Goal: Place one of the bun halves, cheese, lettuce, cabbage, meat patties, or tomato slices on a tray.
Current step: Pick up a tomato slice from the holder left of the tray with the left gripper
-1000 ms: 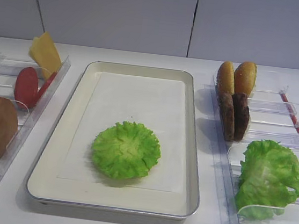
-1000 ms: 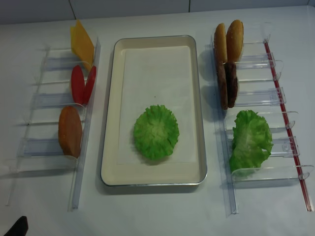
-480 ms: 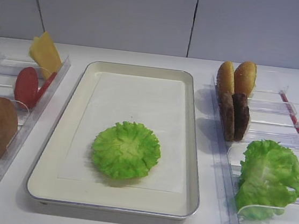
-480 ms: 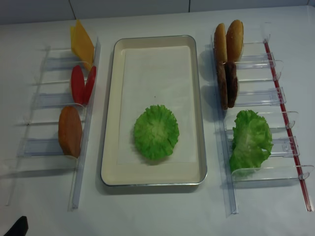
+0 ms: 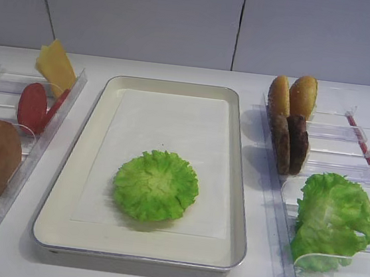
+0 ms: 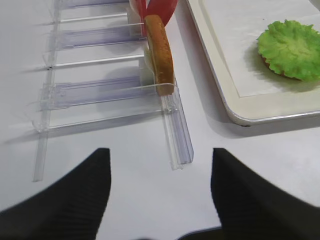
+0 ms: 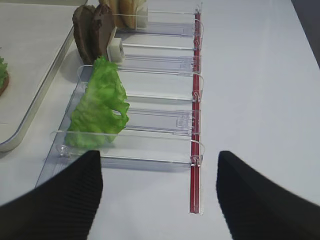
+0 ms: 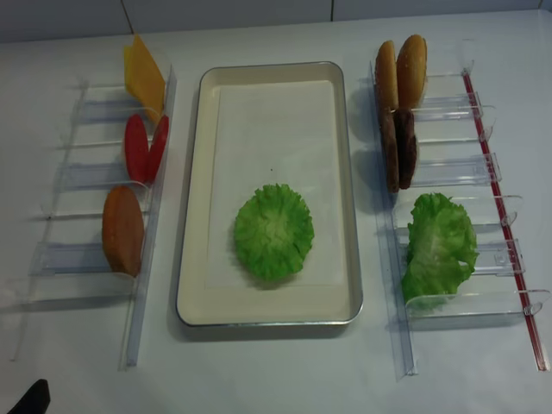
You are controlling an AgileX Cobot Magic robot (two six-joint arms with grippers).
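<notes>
Both pincers hang with jaws spread and nothing between them. Ahead of the left pincer (image 6: 160, 192) a bun half (image 6: 160, 55) stands on edge in the clear rack (image 6: 100, 95), tomato slices (image 6: 155, 7) just beyond it, the tray (image 6: 220, 100) ahead to its right, holding a round green leaf (image 6: 292, 50). Ahead and left of the right pincer (image 7: 157, 195) stands a loose lettuce leaf (image 7: 100, 107) in another rack (image 7: 160, 120), meat patties (image 7: 94, 30) farther on.

Both grippers carry matte black fingers with fine ridged ribbing across their surfaces. The right gripper (image 7: 159, 200) shows two broad, rounded black fingers (image 7: 60, 205); the left gripper (image 6: 160, 192) has the same dark ribbed fingers (image 6: 65, 200), tapering toward blunt tips.
</notes>
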